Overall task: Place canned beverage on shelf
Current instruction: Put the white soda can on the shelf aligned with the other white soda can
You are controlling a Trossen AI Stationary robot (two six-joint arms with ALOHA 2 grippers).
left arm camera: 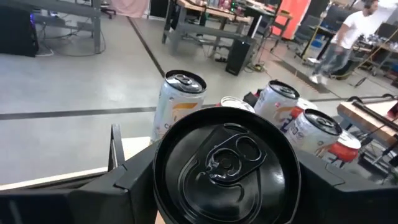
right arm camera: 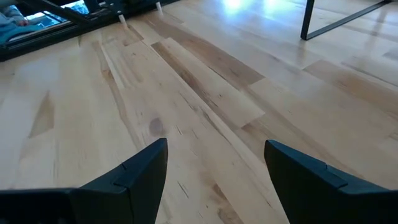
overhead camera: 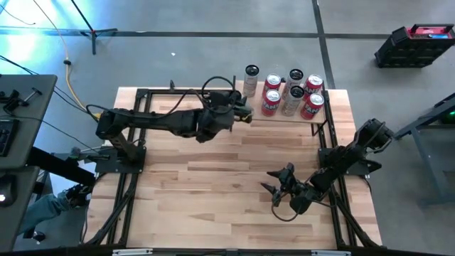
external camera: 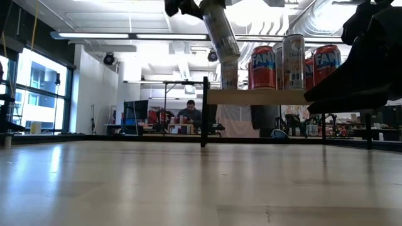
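Observation:
My left gripper (overhead camera: 244, 112) reaches from the table's left to the left end of the shelf (overhead camera: 291, 118) at the far edge and is shut on a silver can with a black top (left arm camera: 227, 165). In the low view the can (external camera: 221, 31) is tilted above the shelf board (external camera: 251, 96). Several cans stand on the board, red ones (overhead camera: 271, 99) and pale ones (overhead camera: 293, 91). One pale can (left arm camera: 177, 106) stands just beyond the held can. My right gripper (overhead camera: 277, 186) is open and empty low over the tabletop at the near right. My left gripper pinches the can's upper wall just under the rim (left arm camera: 160, 186) between its two fingers (left arm camera: 134, 180), one on each side. The fingers come from the table's left, slanting down. The can is lifted clear of the board and tilted, its lower end (external camera: 231, 53) toward the shelf.
Thin black uprights (external camera: 205, 113) carry the shelf board above the planked tabletop (overhead camera: 213, 178). The open right fingers show in the right wrist view (right arm camera: 216, 146) over bare planks. A person (external camera: 190, 113) sits in the room behind; another person (left arm camera: 348, 37) walks far off.

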